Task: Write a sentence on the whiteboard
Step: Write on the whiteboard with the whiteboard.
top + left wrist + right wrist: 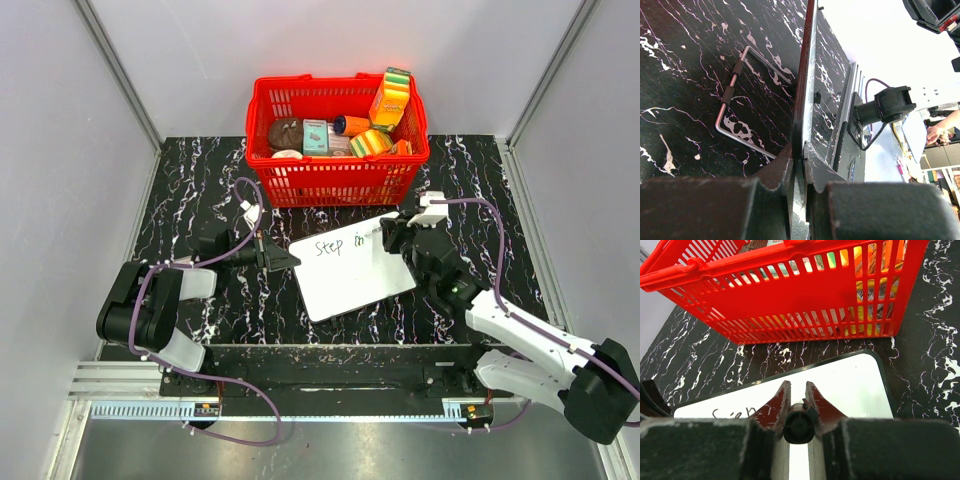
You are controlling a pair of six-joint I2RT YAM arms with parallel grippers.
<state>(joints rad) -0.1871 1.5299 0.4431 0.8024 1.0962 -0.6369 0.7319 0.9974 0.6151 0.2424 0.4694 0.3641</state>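
The whiteboard (355, 275) lies tilted on the black marble table, in front of the red basket. Thin black handwriting, the sentence (338, 246), reads "Step in" along its upper edge. My left gripper (284, 260) is shut on the board's left edge. In the left wrist view that edge (805, 75) runs straight up from the left gripper (799, 150). My right gripper (385, 236) hovers over the board's upper right and is shut on a dark marker (799, 426), whose tip is hidden. The whiteboard (855, 385) and the writing (735, 413) show beyond the right gripper (797, 387).
A red basket (410, 158) with several packaged items stands just behind the board. A bent metal wire (735, 95) shows beside the board's edge in the left wrist view. Grey walls enclose the table on three sides.
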